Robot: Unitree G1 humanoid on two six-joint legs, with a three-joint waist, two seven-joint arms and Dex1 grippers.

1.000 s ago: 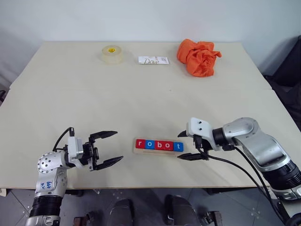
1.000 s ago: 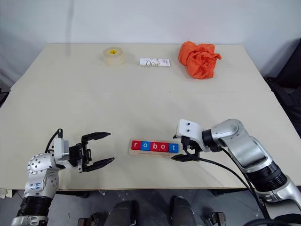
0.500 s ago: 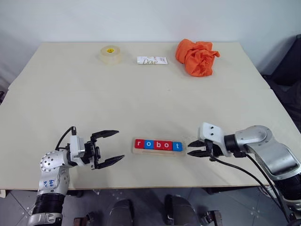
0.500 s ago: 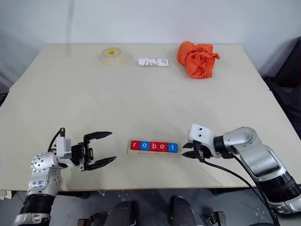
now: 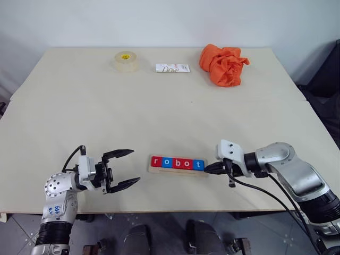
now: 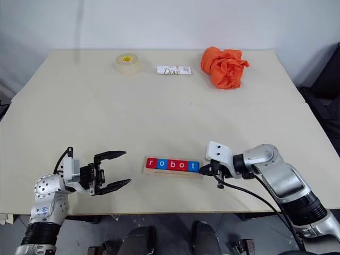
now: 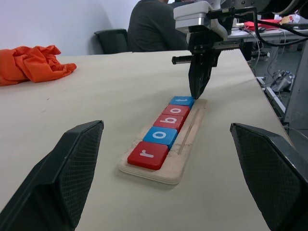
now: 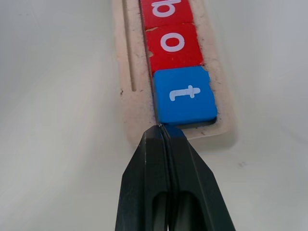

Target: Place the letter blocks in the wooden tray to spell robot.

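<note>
As the five letter blocks (image 5: 177,163) already lie in one row in the wooden tray (image 5: 178,170) and read r-o-b-o-t, the item of note is the tray's right end.

Right gripper (image 8: 162,132): fingers clenched together, holding nothing; tips at the tray's end lip, right against the blue t block (image 8: 185,96), which lies directly ahead of them. The tray's long axis runs straight on from the tips, so a push would likely travel along the row.

Left gripper (image 5: 126,169): fingers spread, empty, well apart from the tray's r end. The right arm is nearer.
</note>
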